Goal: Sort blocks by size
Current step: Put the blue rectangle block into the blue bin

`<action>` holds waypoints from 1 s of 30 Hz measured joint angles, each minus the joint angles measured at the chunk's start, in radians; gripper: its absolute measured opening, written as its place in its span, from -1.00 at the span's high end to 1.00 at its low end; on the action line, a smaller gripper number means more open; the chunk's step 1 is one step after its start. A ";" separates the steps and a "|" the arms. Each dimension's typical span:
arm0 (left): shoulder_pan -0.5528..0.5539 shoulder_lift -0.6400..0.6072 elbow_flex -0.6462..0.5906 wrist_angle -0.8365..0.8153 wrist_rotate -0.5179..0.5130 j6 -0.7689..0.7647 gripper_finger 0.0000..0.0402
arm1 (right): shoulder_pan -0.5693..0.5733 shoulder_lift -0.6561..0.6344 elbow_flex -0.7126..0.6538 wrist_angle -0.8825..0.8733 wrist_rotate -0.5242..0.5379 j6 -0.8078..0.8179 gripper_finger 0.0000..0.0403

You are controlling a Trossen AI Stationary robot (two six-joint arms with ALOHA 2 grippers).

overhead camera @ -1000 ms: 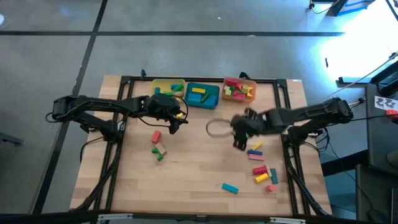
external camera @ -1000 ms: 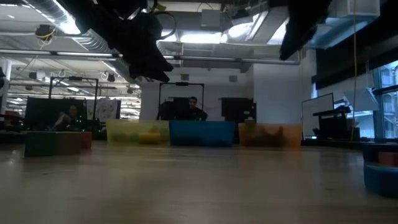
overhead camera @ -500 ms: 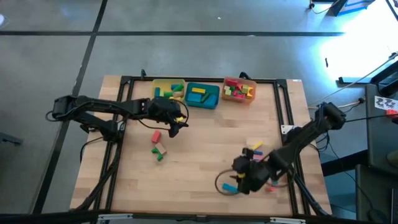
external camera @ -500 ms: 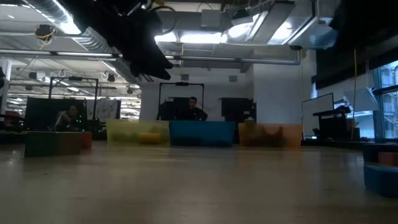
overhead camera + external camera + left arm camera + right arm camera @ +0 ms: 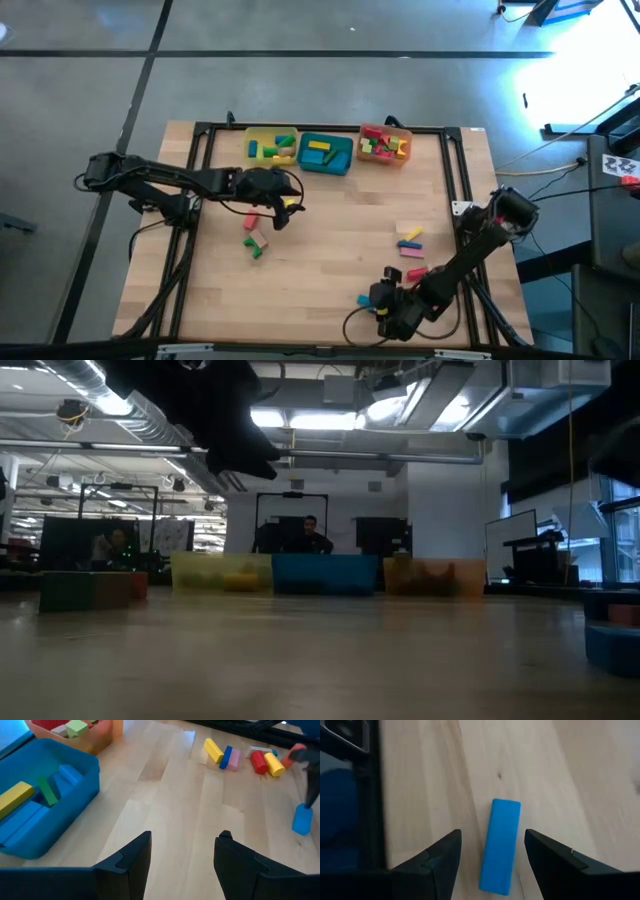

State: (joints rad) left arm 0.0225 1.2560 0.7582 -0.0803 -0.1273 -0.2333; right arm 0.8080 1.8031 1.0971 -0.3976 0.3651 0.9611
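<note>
Now, by the teal tray (image 5: 325,154) as landmark:
Blue block (image 5: 500,846): a flat bar lying on the table (image 5: 320,250), far from the teal tray near the table's front edge; in the right wrist view its long axis runs straight away from the camera, lengthwise between the two fingers.
Right gripper (image 5: 385,318): down low over the blue block, fingers spread apart on either side of it, not touching it.
Right arm: stretched from its base at the table's right side diagonally toward the front edge, wrist lowest.
Left gripper (image 5: 280,210): just in front of the teal tray, fingers apart, nothing between them.
Left arm: reaching in level from the table's left side.
Other blocks: a few lie below the left gripper (image 5: 254,236); a small group lies to the right (image 5: 412,243), well apart from the tray.
Trays: yellow tray (image 5: 270,146) touching the teal tray's left, orange tray (image 5: 385,145) just to its right; all three hold blocks.
</note>
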 joint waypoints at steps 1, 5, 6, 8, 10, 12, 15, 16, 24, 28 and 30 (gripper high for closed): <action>-0.003 0.000 0.000 0.007 -0.001 0.000 0.09 | 0.001 0.014 0.000 0.001 0.000 0.001 -0.09; -0.010 0.000 0.000 0.022 0.000 -0.016 0.09 | 0.004 0.069 -0.001 0.032 0.000 0.003 -0.09; -0.010 0.000 0.000 0.022 0.000 -0.021 0.09 | 0.003 0.080 -0.001 0.039 0.000 0.003 -0.09; -0.010 0.000 0.000 0.019 0.000 -0.033 0.09 | 0.004 0.095 -0.001 0.059 0.001 0.003 -0.09; -0.010 0.000 0.000 0.019 0.000 -0.043 0.09 | 0.004 0.101 -0.001 0.055 0.001 0.003 -0.07; -0.010 0.000 0.000 0.018 0.000 -0.045 0.09 | 0.004 0.108 -0.001 0.054 0.002 0.003 -0.01; -0.010 0.000 0.000 0.018 0.000 -0.048 0.09 | 0.004 0.121 0.002 0.041 0.010 0.003 0.13; -0.010 0.000 0.000 0.018 0.000 -0.048 0.09 | 0.004 0.126 0.003 0.037 0.012 0.002 0.19; -0.010 0.000 0.000 0.017 0.000 -0.048 0.09 | 0.002 0.158 0.006 0.022 0.025 0.002 0.45; -0.010 0.000 0.000 0.017 0.000 -0.048 0.09 | -0.005 0.141 0.036 -0.022 0.066 -0.029 0.44; -0.010 0.000 0.000 0.017 0.000 -0.048 0.09 | -0.025 0.127 0.053 -0.084 0.088 -0.074 0.43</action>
State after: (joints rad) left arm 0.0124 1.2556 0.7580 -0.0635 -0.1269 -0.2810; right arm 0.7831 1.9305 1.1504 -0.4817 0.4534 0.8871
